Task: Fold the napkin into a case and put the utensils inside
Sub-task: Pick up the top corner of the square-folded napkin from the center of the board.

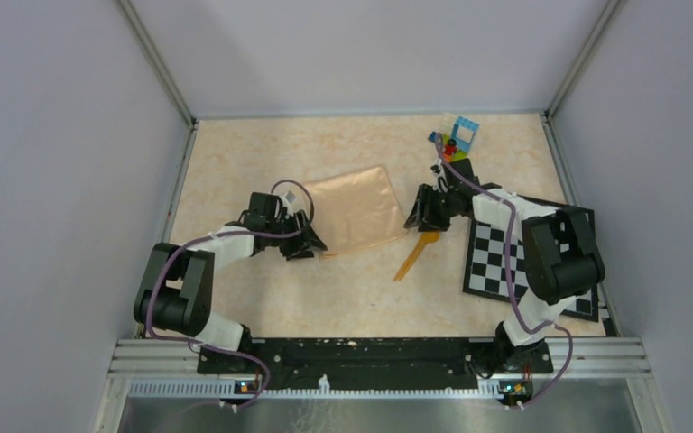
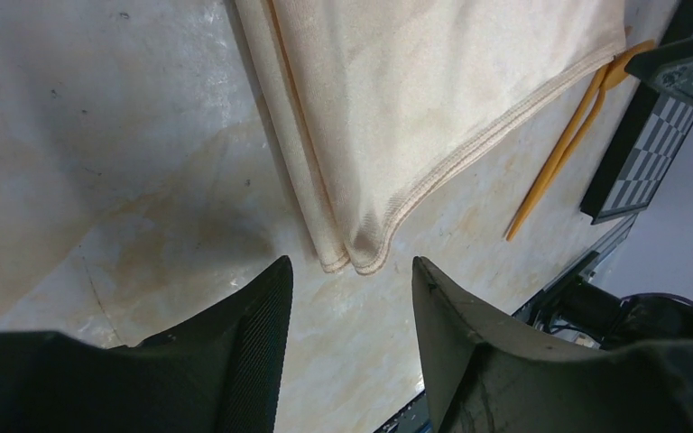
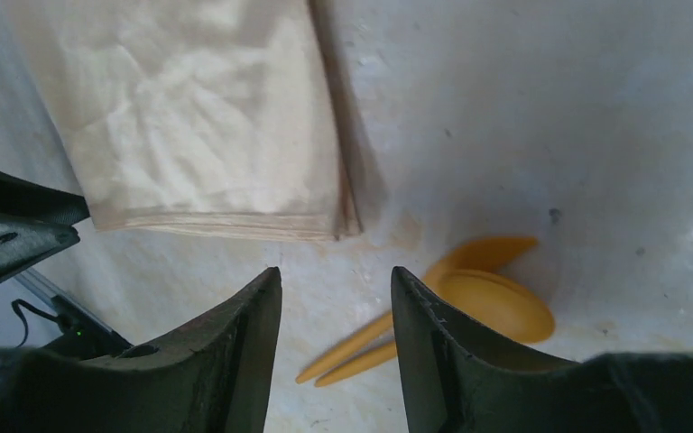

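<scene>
The peach-tan napkin (image 1: 354, 209) lies folded flat on the table between the two arms, its layered corner in the left wrist view (image 2: 433, 99) and in the right wrist view (image 3: 189, 117). The orange spoon and knife (image 1: 415, 254) lie side by side just right of the napkin's near right corner; the spoon's bowl (image 3: 496, 307) shows beside my right fingers. My left gripper (image 1: 310, 244) is open and empty at the napkin's near left corner (image 2: 352, 263). My right gripper (image 1: 422, 221) is open and empty, just above the napkin's near right corner.
A black-and-white checkered board (image 1: 523, 262) lies at the right under the right arm. Multicoloured toy bricks (image 1: 456, 137) stand at the back right. Metal frame rails and grey walls bound the table.
</scene>
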`<act>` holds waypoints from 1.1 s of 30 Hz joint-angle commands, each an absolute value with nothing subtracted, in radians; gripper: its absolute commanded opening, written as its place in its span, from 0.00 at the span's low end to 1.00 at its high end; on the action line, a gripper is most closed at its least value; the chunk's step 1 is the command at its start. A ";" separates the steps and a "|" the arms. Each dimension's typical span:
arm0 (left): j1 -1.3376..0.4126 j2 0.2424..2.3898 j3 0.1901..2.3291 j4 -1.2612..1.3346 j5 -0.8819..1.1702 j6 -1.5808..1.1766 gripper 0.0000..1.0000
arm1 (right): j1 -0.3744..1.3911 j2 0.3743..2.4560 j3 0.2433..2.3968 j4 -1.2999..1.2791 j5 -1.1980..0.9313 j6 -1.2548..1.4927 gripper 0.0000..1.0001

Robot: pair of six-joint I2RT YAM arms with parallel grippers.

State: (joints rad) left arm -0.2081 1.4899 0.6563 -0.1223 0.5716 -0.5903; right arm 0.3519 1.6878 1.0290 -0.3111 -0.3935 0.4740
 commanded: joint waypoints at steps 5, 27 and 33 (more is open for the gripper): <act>-0.257 1.539 0.620 -0.067 0.454 -0.665 0.49 | 0.299 1.678 0.976 -0.182 -0.532 0.521 0.40; -0.275 1.579 0.609 -0.038 0.419 -0.670 0.28 | 0.297 1.783 1.063 -0.200 -0.507 0.457 0.26; -0.275 1.572 0.601 -0.038 0.421 -0.667 0.23 | 0.296 1.795 1.063 -0.205 -0.482 0.453 0.31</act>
State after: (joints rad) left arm -0.2680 1.5539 0.6327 -0.0204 0.4778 -0.6865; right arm 0.2962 1.7782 1.0290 -0.2237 -0.4942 0.4717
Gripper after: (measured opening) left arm 0.246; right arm 0.301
